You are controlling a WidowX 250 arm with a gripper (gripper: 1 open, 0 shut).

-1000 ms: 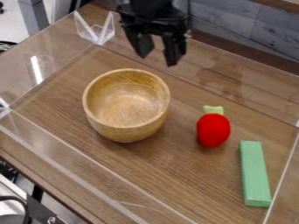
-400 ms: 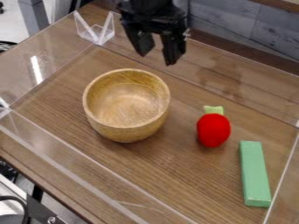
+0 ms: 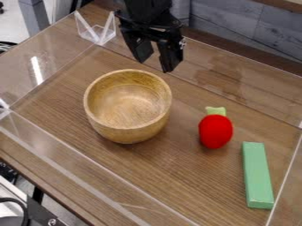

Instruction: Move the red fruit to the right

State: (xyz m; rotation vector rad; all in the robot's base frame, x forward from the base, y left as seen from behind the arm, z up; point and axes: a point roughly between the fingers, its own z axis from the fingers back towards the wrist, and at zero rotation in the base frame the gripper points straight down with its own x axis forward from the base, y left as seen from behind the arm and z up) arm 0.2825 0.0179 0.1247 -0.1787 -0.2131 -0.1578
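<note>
The open gripper (image 3: 158, 65) was over the table (image 3: 88, 168), behind the bowl (image 3: 127, 106), its jaws wide apart and holding nothing. The red fruit (image 3: 215, 131) lay on the table, nearer the camera and to the right of the gripper.

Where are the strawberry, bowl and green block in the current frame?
Red strawberry (image 3: 215, 132): camera view, middle of its red body.
Wooden bowl (image 3: 126, 139): camera view, near wall below the rim.
Green block (image 3: 257, 175): camera view, middle of its top face.
</note>
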